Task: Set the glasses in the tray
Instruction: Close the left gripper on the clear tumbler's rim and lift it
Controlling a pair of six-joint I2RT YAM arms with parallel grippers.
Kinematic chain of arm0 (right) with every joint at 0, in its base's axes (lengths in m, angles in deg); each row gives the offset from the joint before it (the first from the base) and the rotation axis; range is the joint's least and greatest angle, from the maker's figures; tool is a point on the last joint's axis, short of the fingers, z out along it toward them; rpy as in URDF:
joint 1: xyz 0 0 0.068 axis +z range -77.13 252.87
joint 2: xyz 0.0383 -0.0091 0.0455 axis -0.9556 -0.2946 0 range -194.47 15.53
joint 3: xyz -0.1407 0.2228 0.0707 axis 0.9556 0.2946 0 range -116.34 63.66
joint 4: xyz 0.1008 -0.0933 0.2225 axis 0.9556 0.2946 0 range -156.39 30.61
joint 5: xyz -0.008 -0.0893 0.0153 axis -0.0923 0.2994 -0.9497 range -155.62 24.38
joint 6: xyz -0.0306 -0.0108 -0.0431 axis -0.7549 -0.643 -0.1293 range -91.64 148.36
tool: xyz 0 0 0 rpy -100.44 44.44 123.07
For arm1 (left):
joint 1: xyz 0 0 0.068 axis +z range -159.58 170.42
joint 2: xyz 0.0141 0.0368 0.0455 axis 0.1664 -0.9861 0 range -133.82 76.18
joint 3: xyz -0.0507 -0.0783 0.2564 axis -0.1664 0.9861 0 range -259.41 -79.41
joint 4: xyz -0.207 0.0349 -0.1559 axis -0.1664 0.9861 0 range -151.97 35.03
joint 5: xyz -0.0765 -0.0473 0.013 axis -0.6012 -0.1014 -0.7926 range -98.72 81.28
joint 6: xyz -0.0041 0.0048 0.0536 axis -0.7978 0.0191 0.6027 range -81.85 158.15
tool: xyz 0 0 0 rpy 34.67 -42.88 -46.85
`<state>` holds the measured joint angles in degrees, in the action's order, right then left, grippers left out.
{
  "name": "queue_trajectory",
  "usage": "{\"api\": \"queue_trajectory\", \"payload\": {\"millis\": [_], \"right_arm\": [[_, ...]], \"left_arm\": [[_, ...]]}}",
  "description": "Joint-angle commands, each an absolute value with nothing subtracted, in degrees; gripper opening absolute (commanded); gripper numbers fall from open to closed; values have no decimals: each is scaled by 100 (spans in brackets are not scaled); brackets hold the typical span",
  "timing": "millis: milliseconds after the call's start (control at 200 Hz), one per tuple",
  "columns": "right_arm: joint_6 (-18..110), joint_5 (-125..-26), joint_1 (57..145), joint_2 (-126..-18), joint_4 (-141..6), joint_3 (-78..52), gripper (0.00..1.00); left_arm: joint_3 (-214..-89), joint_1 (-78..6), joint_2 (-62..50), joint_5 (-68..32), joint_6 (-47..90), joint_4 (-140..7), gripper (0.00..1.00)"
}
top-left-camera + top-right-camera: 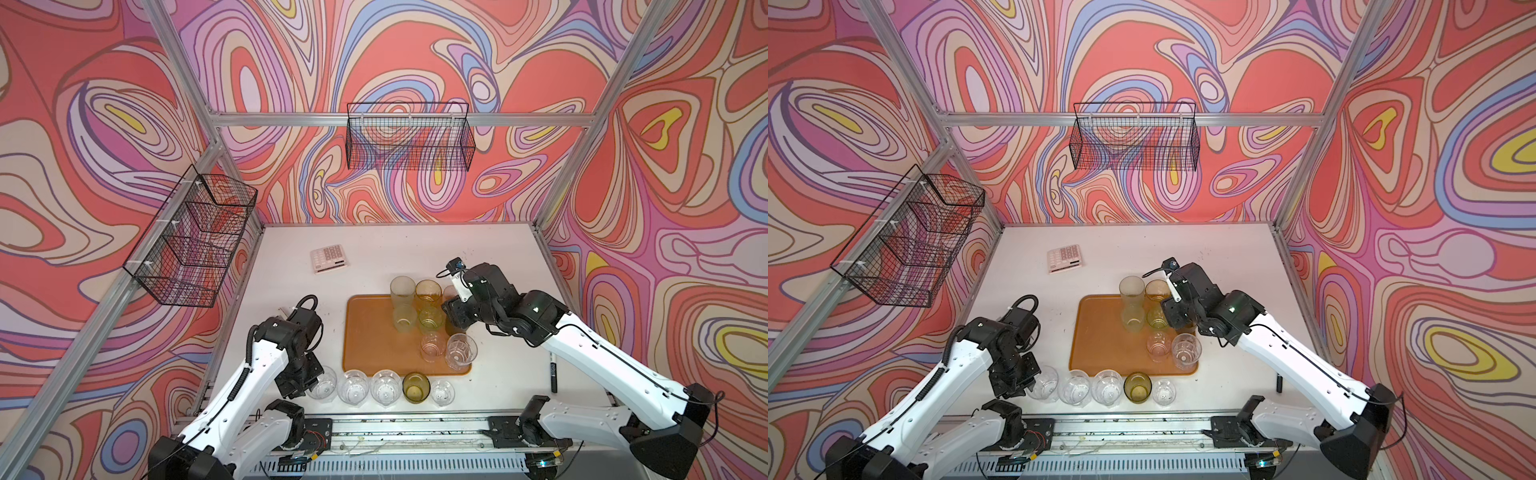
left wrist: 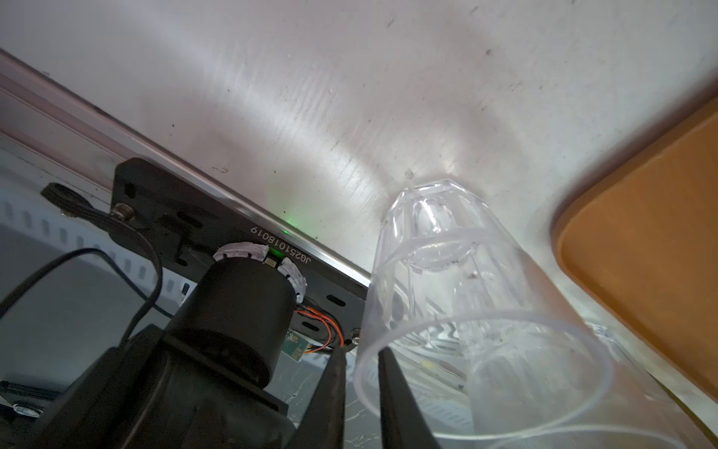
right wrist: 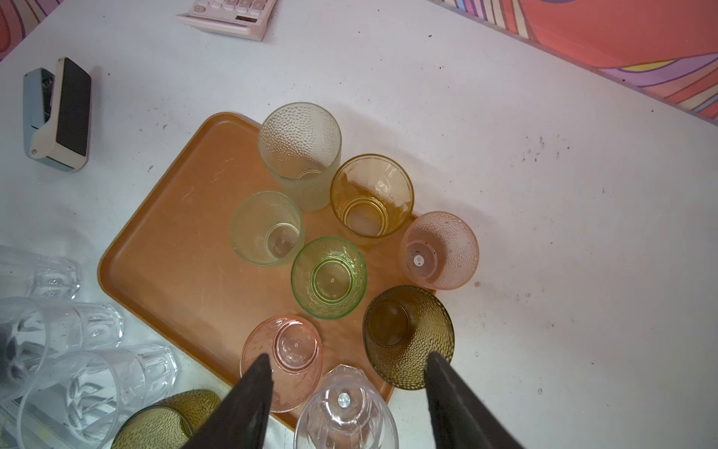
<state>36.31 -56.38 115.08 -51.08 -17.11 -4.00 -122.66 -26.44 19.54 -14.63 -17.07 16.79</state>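
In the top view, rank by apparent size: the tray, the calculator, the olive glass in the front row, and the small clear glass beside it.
1. Tray
2. Calculator
3. Olive glass
4. Small clear glass

Calculator sits farther from the camera, so its lead over the olive glass is likely real.

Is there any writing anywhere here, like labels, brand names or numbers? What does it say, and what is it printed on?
"JG25101801 9", read as JG251018019: white print, seen upside down, on the black mounting plate by the table edge, in the left wrist view.
Calculator: key markings too small to read.
Black marker: white print on its barrel, too blurred to read.
Glasses, tray, wire baskets: no writing visible.
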Motion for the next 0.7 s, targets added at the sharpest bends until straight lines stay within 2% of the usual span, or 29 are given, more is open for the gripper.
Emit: {"api": "queue_trajectory", "payload": {"millis": [0,305,696], "right_arm": [[3548,-5560,11525,-4969,-1788,-297,64],[3530,-5601,11475,-4969,-1803,-270,64],[3490,-5737,11444,-5028,-1779,-365,64]], "left_arm": [[-12292,-2612,1898,-1290,-1740,1722,18],[-12274,-2616,1829,-1159,-1731,1590,15],[-12388,-2599,1793,-968,-1636,1572,5]]}}
